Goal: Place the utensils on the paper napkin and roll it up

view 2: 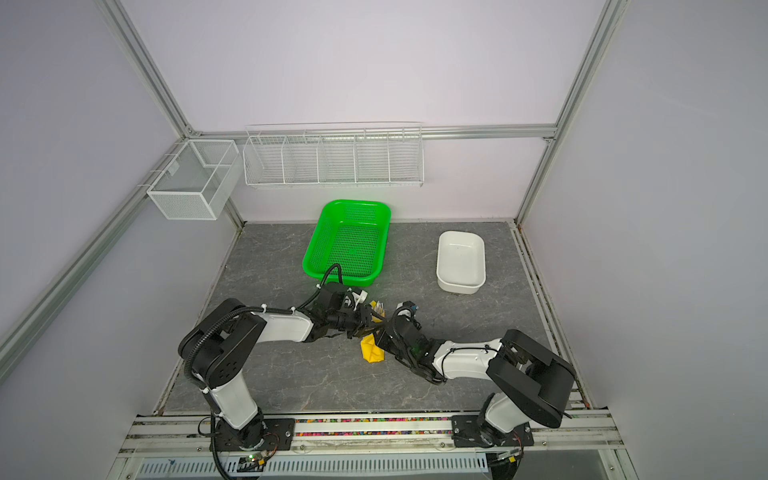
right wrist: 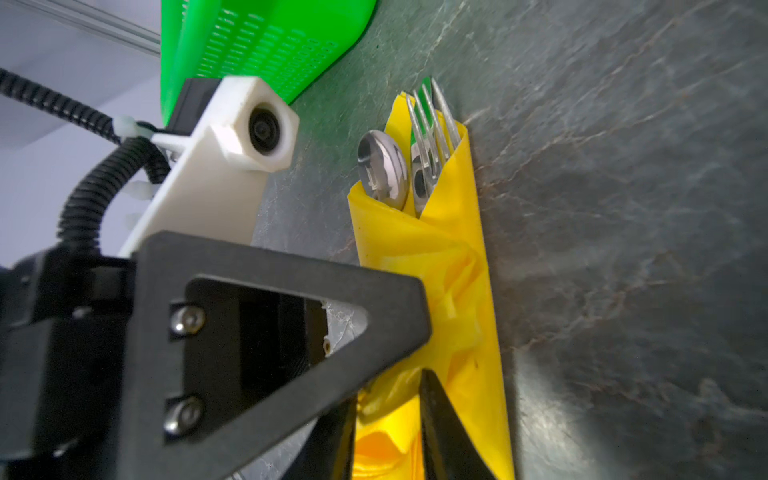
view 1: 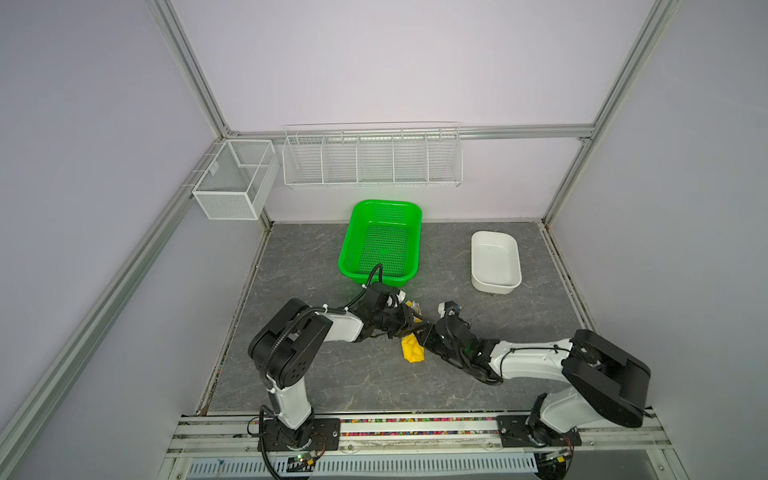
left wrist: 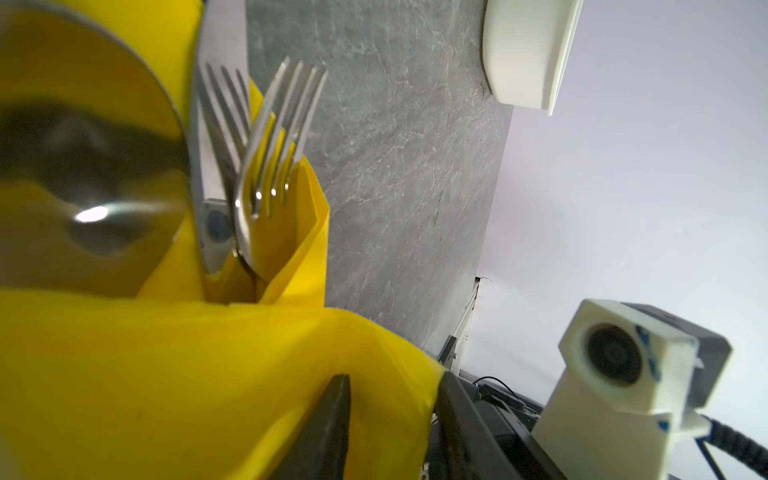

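The yellow paper napkin [view 1: 412, 350] [view 2: 371, 351] lies at the table's middle, rolled around the utensils. Their silver tips [view 1: 415, 307] [view 2: 379, 307] stick out of its far end. In the left wrist view the spoon [left wrist: 83, 166], knife [left wrist: 212, 166] and fork [left wrist: 282, 124] poke out of the napkin [left wrist: 166, 374]. My left gripper [left wrist: 395, 376] [view 1: 409, 326] is shut on the roll. From the opposite side my right gripper [right wrist: 388, 386] [view 1: 424, 336] is shut on the napkin [right wrist: 457, 270], nearer its plain end. The fork [right wrist: 432, 120] and spoon [right wrist: 382, 166] show beyond it.
A green perforated basket [view 1: 349, 249] stands just behind the left gripper. A white tub [view 1: 473, 249] sits at the back right. A wire rack [view 1: 372, 158] hangs on the back wall and a mesh box [view 1: 235, 178] on the left wall. The two wrists nearly touch.
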